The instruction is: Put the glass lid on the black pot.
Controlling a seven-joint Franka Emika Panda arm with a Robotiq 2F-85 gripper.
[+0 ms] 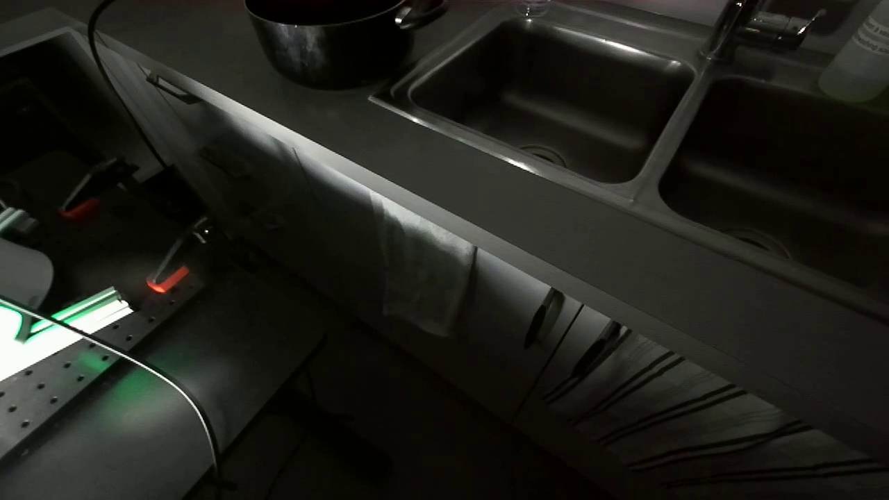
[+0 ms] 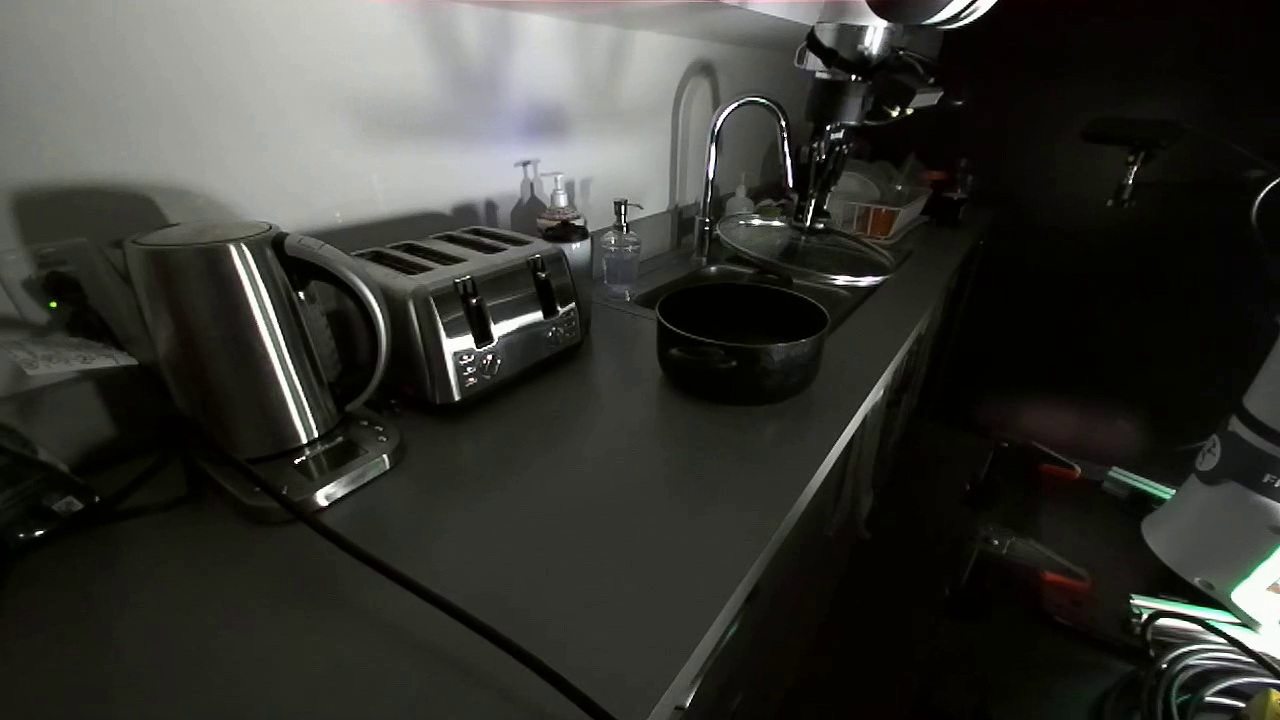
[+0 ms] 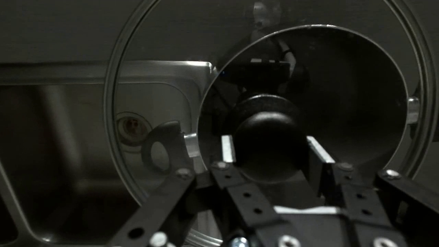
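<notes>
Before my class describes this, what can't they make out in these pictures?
Glass lid, wrist view: cropped by top edge, partly hidden by the hand.
Black pot, in an exterior view: far rim cropped by top edge.
Labelled bottle, in an exterior view: cropped by right edge.
Toaster, in an exterior view: markings too small to read.

Dim, nearly colourless, faucet [image 2: 711, 162] shadow on pale wall [image 2: 400, 120], glinting kettle [image 2: 222, 340], green-fringed glare on metal bar [image 1: 97, 314]
</notes>
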